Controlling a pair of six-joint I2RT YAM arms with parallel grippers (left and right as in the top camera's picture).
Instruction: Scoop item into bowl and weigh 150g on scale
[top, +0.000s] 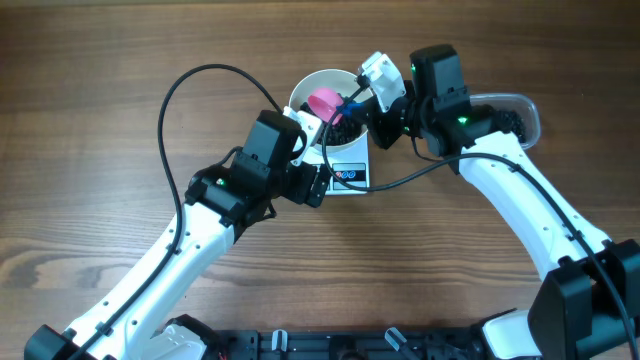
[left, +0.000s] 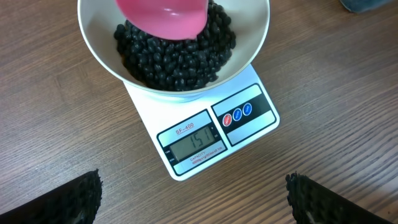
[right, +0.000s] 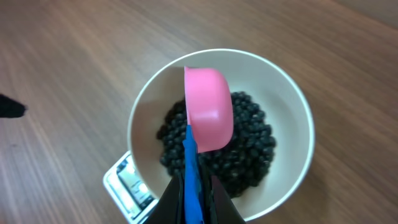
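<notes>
Scoop (right: 208, 112) hung over the filled bowl (right: 287, 102) on the scale (left: 194, 111).
The right gripper (right: 193, 202) pinched the scoop's blue handle, its pink cup tilted above the black beans (left: 180, 59) heaped in the bowl. The scale read 151. The left gripper (left: 193, 190) hovered nearby, jaws spread, holding nothing.

One bowl (left: 252, 31), one scale (left: 152, 112), one pink scoop (left: 165, 15).
</notes>
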